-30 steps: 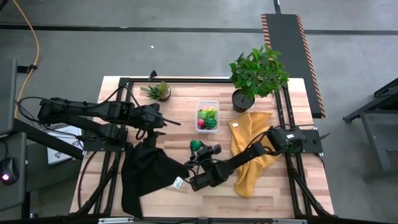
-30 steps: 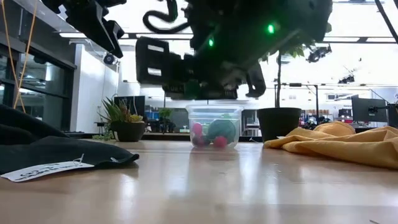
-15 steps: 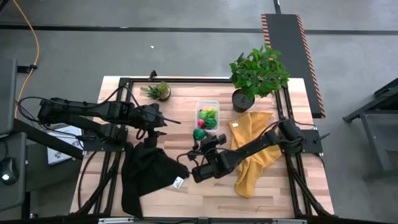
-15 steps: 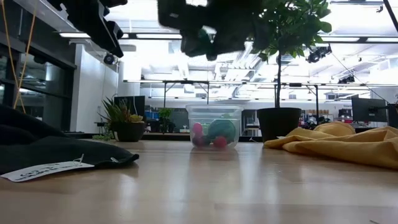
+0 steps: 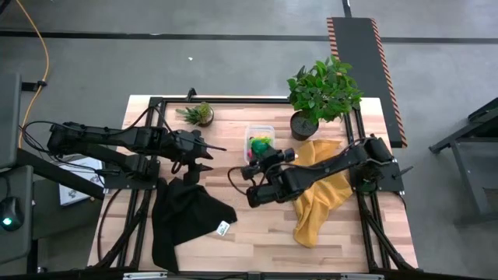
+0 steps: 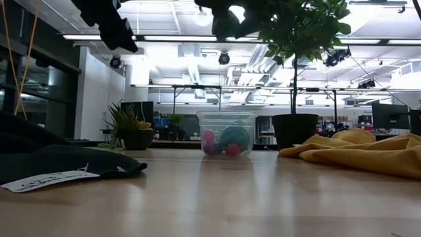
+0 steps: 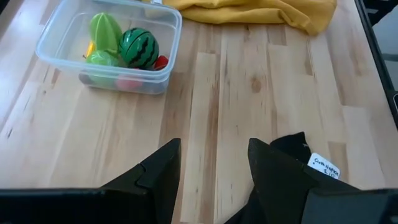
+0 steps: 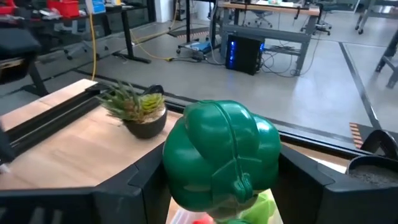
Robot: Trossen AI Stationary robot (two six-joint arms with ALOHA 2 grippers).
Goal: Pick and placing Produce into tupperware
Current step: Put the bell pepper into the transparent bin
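Note:
The clear tupperware (image 7: 109, 46) stands mid-table at the far side and holds a striped melon (image 7: 138, 46), a leafy light-green piece (image 7: 102, 28), a green ball and small red and yellow pieces. My right gripper (image 5: 260, 152) hangs over the tupperware's near end (image 5: 259, 134), shut on a dark-green lobed toy vegetable (image 8: 221, 155). My left gripper (image 7: 211, 168) hovers left of the tupperware, above the black cloth's edge, open with nothing between its fingers. My right gripper pinches the green vegetable by its two opposite sides (image 8: 173, 171) between its two fingers (image 8: 140, 186). The fingers come nearly level from the table's near right, pointing toward the far left. The vegetable is lifted clear, high above the table, stem end toward the camera.
A black cloth (image 5: 187, 210) with a white tag lies at the near left and a yellow cloth (image 5: 319, 194) at the right under the right arm. A small succulent pot (image 5: 199, 114) and a tall leafy potted plant (image 5: 320, 93) stand along the far edge.
My right gripper has risen and gone toward the table's far edge, carrying the green vegetable from near mid-table to above the tupperware's near end; it has stayed shut on it. My left gripper has rolled a little at the wrist.

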